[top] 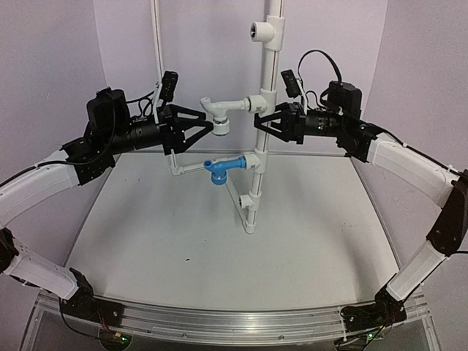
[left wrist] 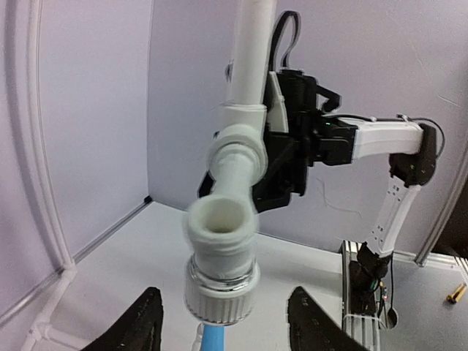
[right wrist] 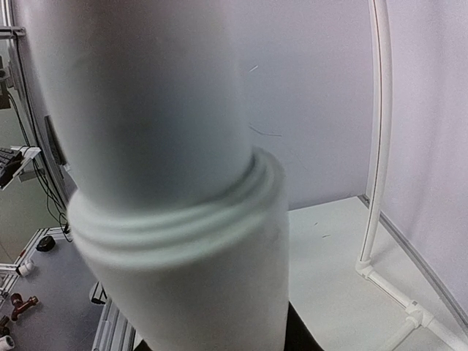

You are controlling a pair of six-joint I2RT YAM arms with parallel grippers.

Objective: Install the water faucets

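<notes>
The left arm reaches out level, and the left gripper (top: 210, 128) is spread wide, its black fingers (left wrist: 139, 325) flanking the ribbed spout of the white plastic faucet (top: 219, 118) without touching it. Below it, the blue plastic faucet (top: 218, 170) is also seated on the white vertical plastic pipe (top: 265, 73). The right gripper (top: 258, 123), on an arm that is also level, clasps that pipe.

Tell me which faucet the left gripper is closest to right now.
The white faucet, the upper of the two; the left gripper flanks its spout. The blue faucet sits below it, outside the gripper.
</notes>
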